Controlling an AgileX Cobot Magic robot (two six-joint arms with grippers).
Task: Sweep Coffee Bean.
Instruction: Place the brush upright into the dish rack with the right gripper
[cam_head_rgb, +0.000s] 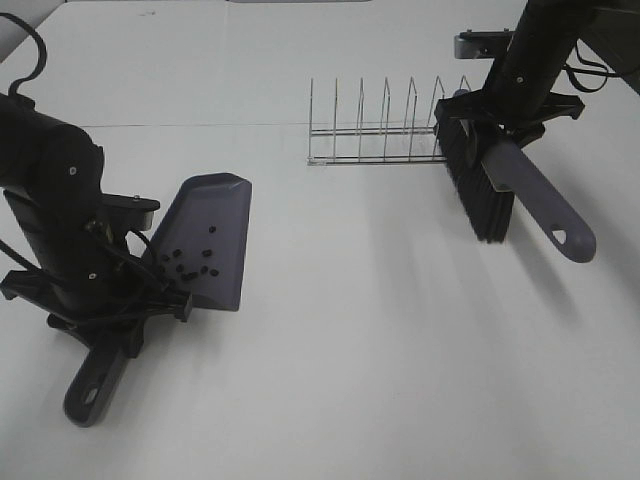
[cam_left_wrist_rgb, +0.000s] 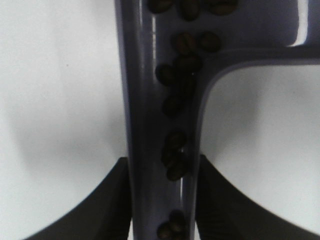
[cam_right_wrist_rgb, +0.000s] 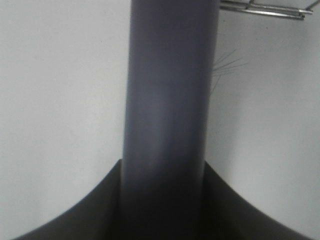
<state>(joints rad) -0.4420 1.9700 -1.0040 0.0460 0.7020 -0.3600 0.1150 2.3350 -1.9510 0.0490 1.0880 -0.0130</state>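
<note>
A grey-purple dustpan (cam_head_rgb: 215, 225) sits at the left of the table, and my left gripper (cam_head_rgb: 120, 318) is shut on its handle (cam_head_rgb: 90, 385). Several dark coffee beans (cam_head_rgb: 190, 265) lie in the pan near the handle end. In the left wrist view, coffee beans (cam_left_wrist_rgb: 175, 150) line the channel of the handle (cam_left_wrist_rgb: 145, 125) down to my left gripper (cam_left_wrist_rgb: 162, 200). At the right, my right gripper (cam_head_rgb: 500, 120) is shut on the brush handle (cam_head_rgb: 545, 205), with the black bristles (cam_head_rgb: 478, 195) pointing left and down. The right wrist view shows the handle (cam_right_wrist_rgb: 170, 100) between the fingers of my right gripper (cam_right_wrist_rgb: 162, 200).
A wire dish rack (cam_head_rgb: 380, 130) stands at the back centre, right beside the brush bristles; its edge (cam_right_wrist_rgb: 265, 7) shows in the right wrist view. White tabletop (cam_head_rgb: 380, 320) spreads between dustpan and brush.
</note>
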